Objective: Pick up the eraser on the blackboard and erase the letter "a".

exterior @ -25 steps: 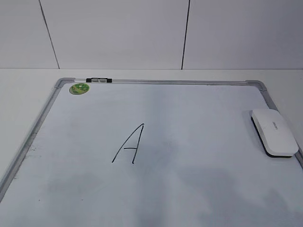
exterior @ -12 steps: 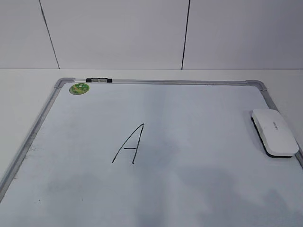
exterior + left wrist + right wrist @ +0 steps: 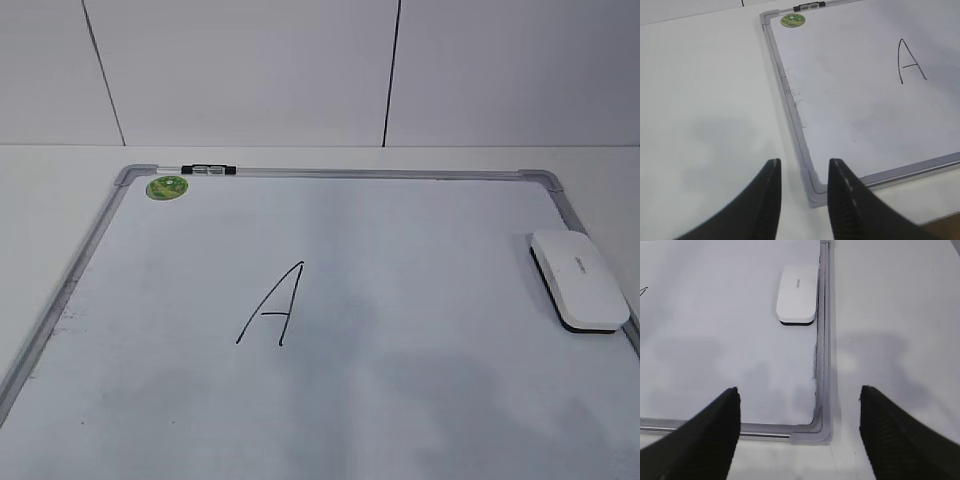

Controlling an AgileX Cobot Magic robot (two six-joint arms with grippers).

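Note:
The white eraser (image 3: 580, 280) lies flat near the right edge of the blackboard (image 3: 350, 173); it also shows in the right wrist view (image 3: 797, 294). A tall slanted capital "A" (image 3: 272, 305) is drawn mid-board; no lowercase "a" shows in any view. My left gripper (image 3: 804, 165) is open and empty, above the board's near left corner (image 3: 812, 192). My right gripper (image 3: 799, 392) is wide open and empty, above the near right corner (image 3: 820, 432), well short of the eraser. Neither gripper shows in the exterior view.
A round green sticker (image 3: 168, 187) sits at the board's far left corner, with a black clip (image 3: 205, 170) on the top frame beside it. White tabletop surrounds the board (image 3: 700, 100). A white panelled wall stands behind.

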